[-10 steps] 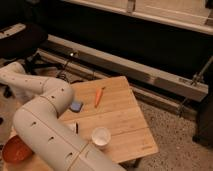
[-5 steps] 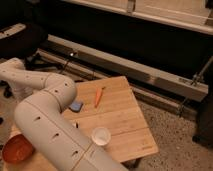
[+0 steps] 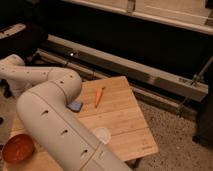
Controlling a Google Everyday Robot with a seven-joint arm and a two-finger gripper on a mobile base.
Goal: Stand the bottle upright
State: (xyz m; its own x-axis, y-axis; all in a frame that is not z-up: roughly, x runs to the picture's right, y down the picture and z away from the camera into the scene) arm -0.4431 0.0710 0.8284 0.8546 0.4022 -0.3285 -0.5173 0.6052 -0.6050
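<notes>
The bottle is not visible; my arm may cover it. My white arm [image 3: 47, 107] fills the left of the camera view, bending over the left part of the wooden table [image 3: 122, 120]. The gripper is not in view: it is hidden behind the arm or out of frame. An orange bowl [image 3: 17, 147] sits at the lower left beside the arm. A white cup [image 3: 102, 135] stands on the table near its front, just right of the arm.
A slim orange object [image 3: 99, 96] lies near the table's middle back. A small blue object [image 3: 76, 106] lies next to the arm. A metal rail [image 3: 150, 75] runs along the floor behind the table. A dark chair [image 3: 20, 35] is at far left.
My arm has swung a little to the right and looms larger. It now covers the small dark bar that showed beside it on the table.
</notes>
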